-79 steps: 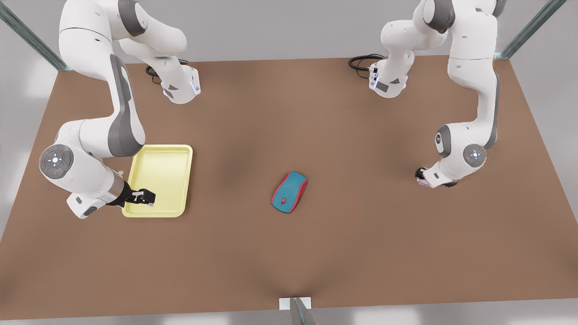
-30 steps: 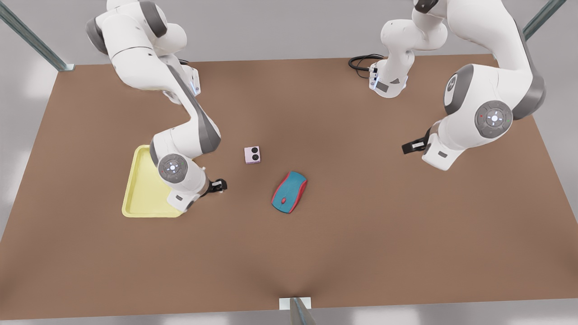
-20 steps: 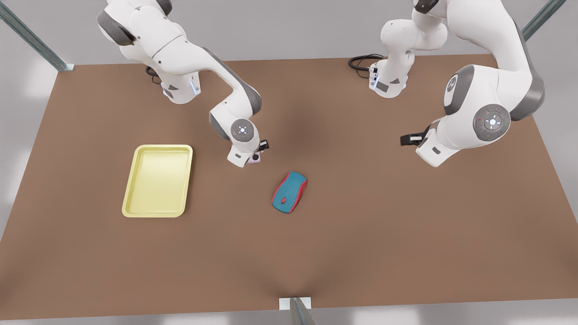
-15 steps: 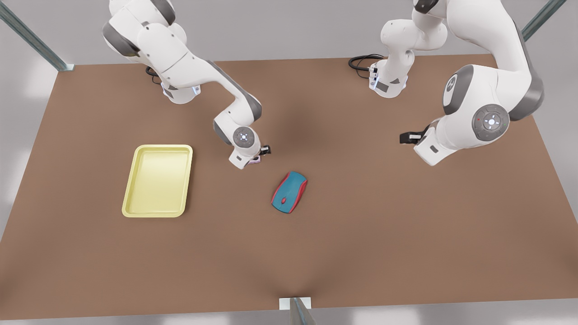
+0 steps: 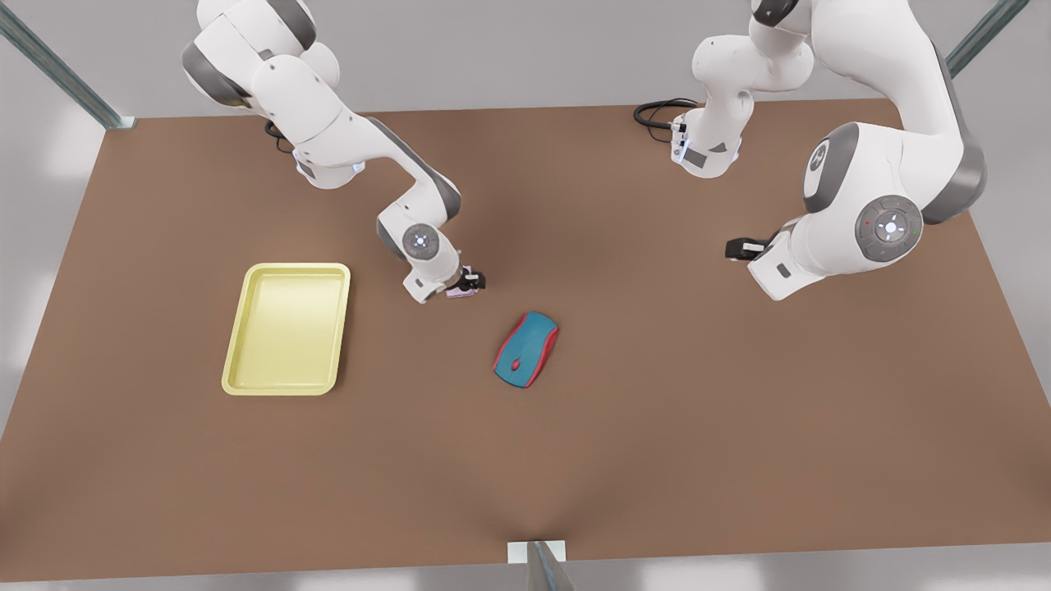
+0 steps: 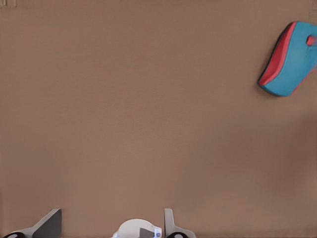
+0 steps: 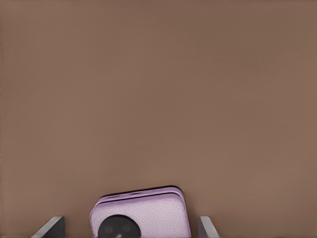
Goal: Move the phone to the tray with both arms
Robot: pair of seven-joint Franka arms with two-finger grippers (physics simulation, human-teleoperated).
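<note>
Two tools, two pretty different situations. The right tool (image 5: 470,281) is down low near the middle of the worktop (image 5: 657,427), on the arm at the front view's left, and it's straddling the phone (image 7: 141,213). In the right wrist view its fingers (image 7: 52,225) sit spread on either side of the little pink-lilac slab, with a sliver of brown showing on each side, so it's not pinching it. The phone has its round dark camera lens facing up. It sits between the yellow tray (image 5: 287,328) and the teal-and-red computer mouse (image 5: 525,349), apart from both, and is not in the tray.

The left tool (image 5: 736,248) is over on the front view's right, hanging above bare worktop well away from everything. Its fingers are apart with nothing gripped, so that arm is just waiting.
</note>
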